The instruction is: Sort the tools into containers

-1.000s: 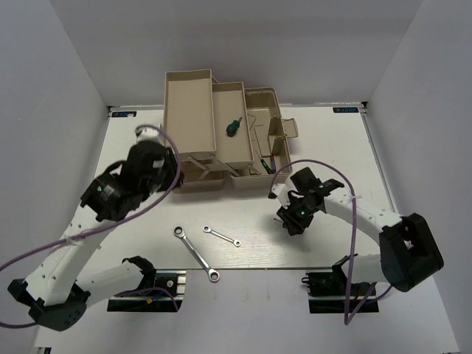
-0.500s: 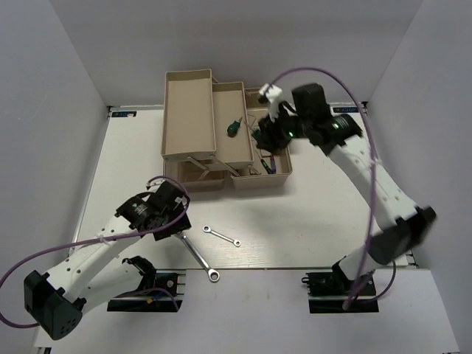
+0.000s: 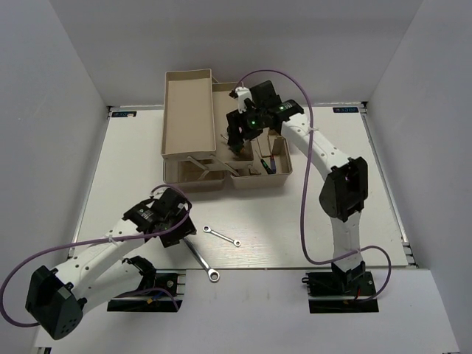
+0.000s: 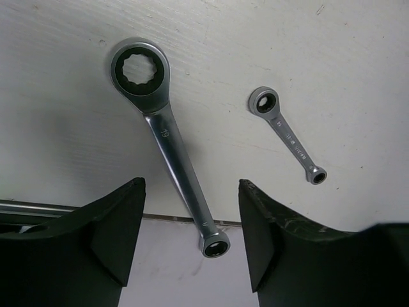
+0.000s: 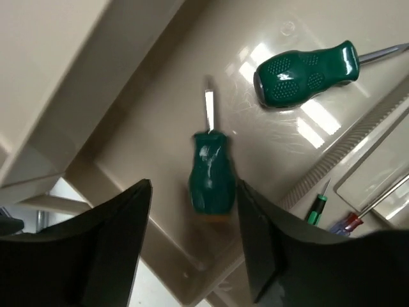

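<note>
Seen from above, my left arm reaches in from the near left corner of the white table [image 3: 125,162], and its left claw [image 4: 192,187] hangs low by the table's near edge. In the left wrist view, the claw's two black fingers [image 4: 96,236] stand wide apart and hold nothing. The long wrench [image 4: 171,151] lies flat on the table with its shaft running between the fingers, touching neither. Its big ring end points away from the claw, and its small end sits at the table's near edge. To the right lies the short wrench [image 4: 289,137], also flat, apart from the long one and outside the fingers.

Farther back, near the middle of the table, stands the opened toolbox. Its left tray [image 3: 188,110] is raised, the middle tray [image 5: 268,134] sits beside it, and the bottom compartment [image 3: 282,168] is lower at the right.

My right arm arches in from the right, with the right claw [image 5: 192,187] over the middle tray. In the right wrist view its fingers [image 5: 108,243] are spread and grip nothing. A green-handled screwdriver [image 5: 212,178] shows between them, blurred, with its blade pointing away from the claw. I cannot tell whether it rests on the tray floor. A second green-handled screwdriver [image 5: 305,69] lies on its side on that floor, farther right. Past the tray's ribbed edge, down in the bottom compartment, a thin blue-handled screwdriver [image 5: 348,222] lies beside a slim green-ended tool [image 5: 316,209].
</note>
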`<state>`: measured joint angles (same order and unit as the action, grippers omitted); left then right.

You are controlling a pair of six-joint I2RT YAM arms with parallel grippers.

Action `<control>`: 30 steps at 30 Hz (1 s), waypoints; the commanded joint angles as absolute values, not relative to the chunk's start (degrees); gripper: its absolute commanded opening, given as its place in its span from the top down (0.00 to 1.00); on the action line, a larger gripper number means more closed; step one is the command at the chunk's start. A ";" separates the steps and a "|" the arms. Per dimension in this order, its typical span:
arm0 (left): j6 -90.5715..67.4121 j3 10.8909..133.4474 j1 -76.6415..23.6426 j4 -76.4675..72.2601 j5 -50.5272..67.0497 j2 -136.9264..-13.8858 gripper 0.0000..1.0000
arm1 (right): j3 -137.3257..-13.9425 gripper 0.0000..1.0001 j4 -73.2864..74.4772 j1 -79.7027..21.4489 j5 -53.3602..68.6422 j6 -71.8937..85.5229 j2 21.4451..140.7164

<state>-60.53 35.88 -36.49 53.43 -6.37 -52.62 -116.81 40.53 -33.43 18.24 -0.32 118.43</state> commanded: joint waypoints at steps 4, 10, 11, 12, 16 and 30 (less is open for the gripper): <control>-62.40 34.72 -36.56 51.33 -5.01 -56.50 0.31 | -110.40 0.18 33.94 -32.87 19.16 -2.20 104.53; -62.40 33.66 -37.09 48.88 -3.25 -62.48 0.37 | -94.07 0.12 30.85 -30.94 16.70 -3.78 93.26; -62.40 33.66 -37.09 48.26 -2.73 -63.88 0.37 | -92.65 0.12 30.68 -30.68 16.79 -3.95 90.21; -62.92 33.66 -37.09 48.25 -3.25 -64.51 0.39 | -89.77 0.12 30.59 -30.15 16.79 -3.78 89.31; -62.93 34.28 -37.62 47.64 -5.88 -68.02 0.42 | -80.96 0.12 29.45 -28.83 17.75 -3.34 83.08; -65.57 27.77 -39.81 41.57 -5.27 -72.25 0.81 | -71.46 0.48 29.88 -25.75 26.80 -2.02 77.61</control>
<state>-65.17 32.36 -38.76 44.75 -3.68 -69.73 -71.79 31.40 -26.26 22.59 -2.11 80.12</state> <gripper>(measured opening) 0.265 0.528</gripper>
